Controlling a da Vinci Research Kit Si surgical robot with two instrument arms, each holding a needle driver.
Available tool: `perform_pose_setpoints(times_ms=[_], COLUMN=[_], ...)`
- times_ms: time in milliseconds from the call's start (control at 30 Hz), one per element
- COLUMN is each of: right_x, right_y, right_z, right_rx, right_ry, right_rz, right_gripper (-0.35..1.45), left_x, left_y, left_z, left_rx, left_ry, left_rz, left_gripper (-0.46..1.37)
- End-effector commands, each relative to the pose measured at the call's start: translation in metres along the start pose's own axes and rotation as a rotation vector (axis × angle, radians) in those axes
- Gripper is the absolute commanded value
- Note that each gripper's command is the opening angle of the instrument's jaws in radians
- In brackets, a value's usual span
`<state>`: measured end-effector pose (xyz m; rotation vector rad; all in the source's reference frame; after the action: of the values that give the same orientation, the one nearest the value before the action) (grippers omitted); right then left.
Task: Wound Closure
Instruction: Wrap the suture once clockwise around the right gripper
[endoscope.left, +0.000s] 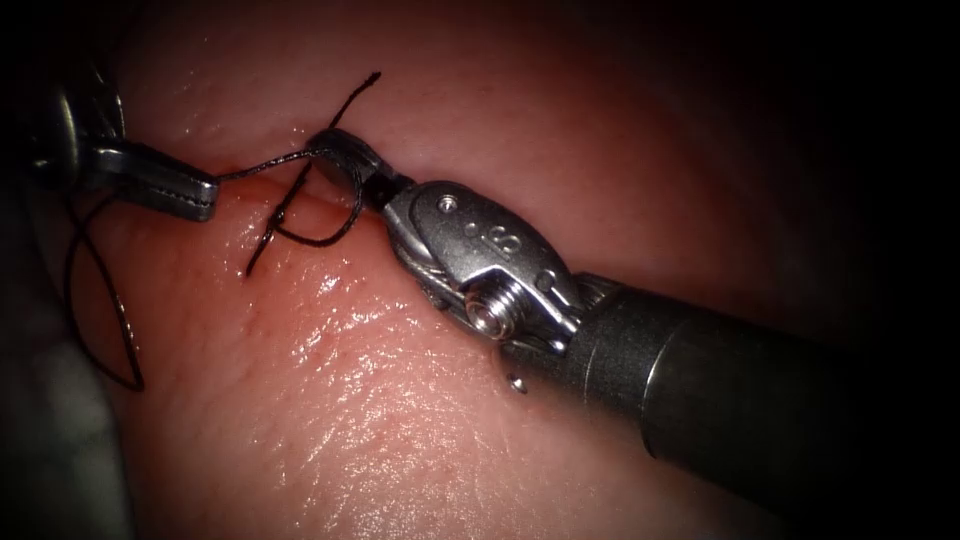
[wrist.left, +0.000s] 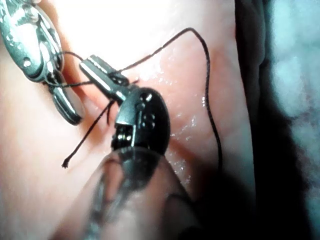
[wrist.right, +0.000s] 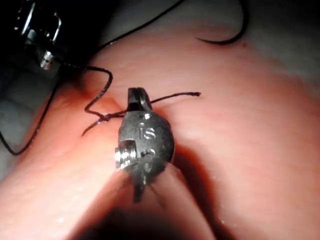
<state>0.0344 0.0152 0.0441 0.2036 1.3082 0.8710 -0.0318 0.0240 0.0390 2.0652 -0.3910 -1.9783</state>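
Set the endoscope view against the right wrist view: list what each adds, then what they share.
Endoscope view adds: the left tool, shut on thread left of the cut, and the right tool with its long shaft. Right wrist view adds: a thread arc lying past the edge of the tissue. Shared: the right tool shut at the cut, loops beside it and a free tail.

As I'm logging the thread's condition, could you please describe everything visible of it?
The thread is thin, dark and limp-looking. The left end effector, shut, grips one strand; the right end effector, shut, has it looped round its jaws at the cut. Between them it loops on the tissue. A frayed free end points up; a slack loop trails left.
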Motion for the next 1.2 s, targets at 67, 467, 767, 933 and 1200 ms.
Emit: perform_pose_setpoints(times_ms=[67, 467, 767, 933, 1200], right_x=[0.0000, -0.0001, 0.0000, 0.0004, 0.0014], right_y=[0.0004, 0.0009, -0.0012, -0.0019, -0.0019], right_z=[0.0004, 0.0034, 0.0034, 0.0032, 0.0030], right_rx=[0.067, 0.356, 0.487, 0.523, 0.527], right_ry=[0.008, 0.068, 0.146, 0.169, 0.257], right_rz=[-0.014, -0.118, -0.116, -0.127, -0.109], right_gripper=[-0.35, -0.35, -0.35, -0.35, -0.35], left_x=[0.0001, -0.0005, -0.0031, -0.0047, -0.0079], left_y=[-0.0002, -0.0034, -0.0029, -0.0025, -0.0003], left_z=[-0.0001, 0.0005, 0.0000, 0.0001, 0.0005], left_rx=[-0.004, 0.003, 0.000, 0.000, -0.004], left_ry=[0.001, 0.012, 0.023, 0.020, 0.009], left_rz=[0.004, -0.045, -0.081, -0.096, -0.119], left_gripper=[-0.35, -0.35, -0.35, -0.35, -0.35])
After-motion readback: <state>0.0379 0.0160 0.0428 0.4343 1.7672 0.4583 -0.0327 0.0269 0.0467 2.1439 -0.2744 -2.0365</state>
